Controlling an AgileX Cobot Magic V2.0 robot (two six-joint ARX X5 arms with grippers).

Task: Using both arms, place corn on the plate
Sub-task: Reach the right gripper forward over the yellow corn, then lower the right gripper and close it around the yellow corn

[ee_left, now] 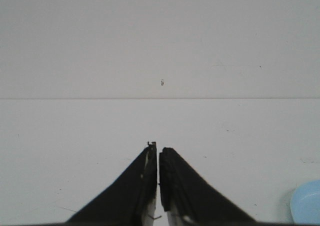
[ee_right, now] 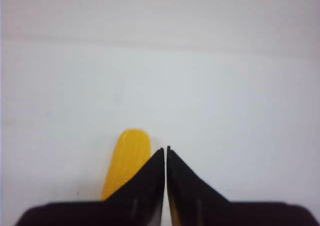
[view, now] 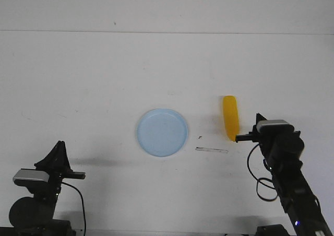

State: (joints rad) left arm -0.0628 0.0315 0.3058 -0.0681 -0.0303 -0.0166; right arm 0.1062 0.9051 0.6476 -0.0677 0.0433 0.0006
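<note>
The yellow-orange corn (view: 230,117) lies on the white table, right of the pale blue plate (view: 162,132), its length running away from me. My right gripper (view: 259,118) is shut and empty, just right of the corn's near end. In the right wrist view its fingertips (ee_right: 165,149) are together, and the corn (ee_right: 128,158) lies beside and partly under one finger. My left gripper (view: 59,144) is shut and empty at the near left, well away from the plate. In the left wrist view its tips (ee_left: 158,146) meet over bare table, with the plate's rim (ee_left: 307,203) at the frame's corner.
A thin pale strip (view: 212,150) and a small dark speck (view: 200,138) lie on the table between plate and corn. The table's far edge meets a white wall (view: 167,31). Black cables (view: 259,181) hang from the right arm.
</note>
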